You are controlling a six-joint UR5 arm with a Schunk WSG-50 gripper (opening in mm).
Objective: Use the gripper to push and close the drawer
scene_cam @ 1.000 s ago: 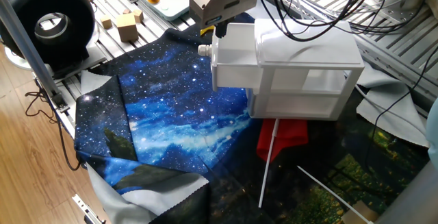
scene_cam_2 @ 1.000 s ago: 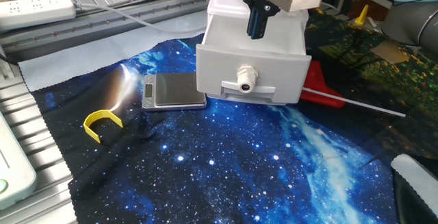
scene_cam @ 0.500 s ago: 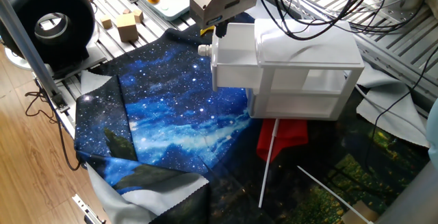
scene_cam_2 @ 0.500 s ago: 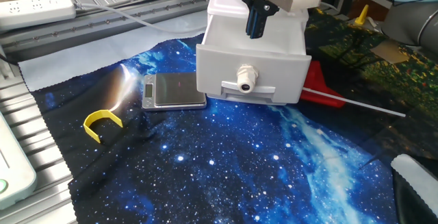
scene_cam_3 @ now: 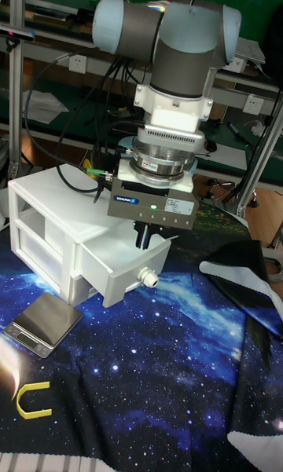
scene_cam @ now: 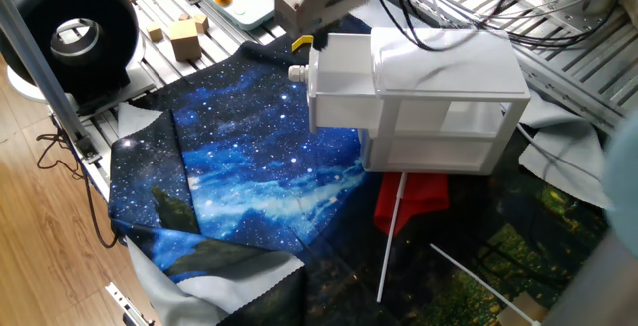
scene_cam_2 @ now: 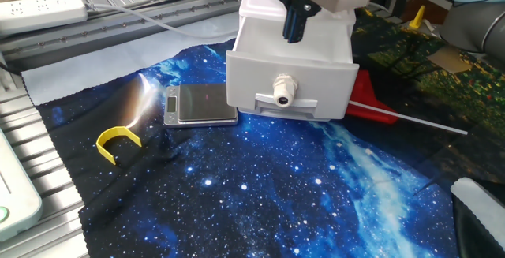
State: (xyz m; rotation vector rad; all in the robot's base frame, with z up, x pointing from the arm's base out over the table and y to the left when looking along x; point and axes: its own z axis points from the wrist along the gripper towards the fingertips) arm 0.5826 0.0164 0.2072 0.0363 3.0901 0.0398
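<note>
The white drawer (scene_cam_2: 300, 80) stands partly pulled out of its white cabinet (scene_cam: 449, 92), with a round knob (scene_cam_2: 282, 90) on its front. It also shows in the tall view as the drawer (scene_cam_3: 118, 272) and from the side as the drawer (scene_cam: 337, 87). My gripper (scene_cam_2: 294, 34) hangs over the open drawer, just behind its front panel. Its dark fingers (scene_cam_3: 145, 240) are pressed together with nothing between them. In the side view the gripper (scene_cam: 319, 33) sits at the drawer's far top edge, its tips mostly hidden.
A small metal scale (scene_cam_2: 200, 104) lies left of the drawer on the starry blue cloth (scene_cam_2: 260, 187). A yellow curved piece (scene_cam_2: 117, 141) lies further left. A red object (scene_cam: 409, 201) and a white rod (scene_cam: 391, 236) lie by the cabinet. Wooden blocks (scene_cam: 185, 37) sit on the rails.
The gripper has risen slightly above the drawer, and the cables behind it have shifted. The drawer has not moved.
</note>
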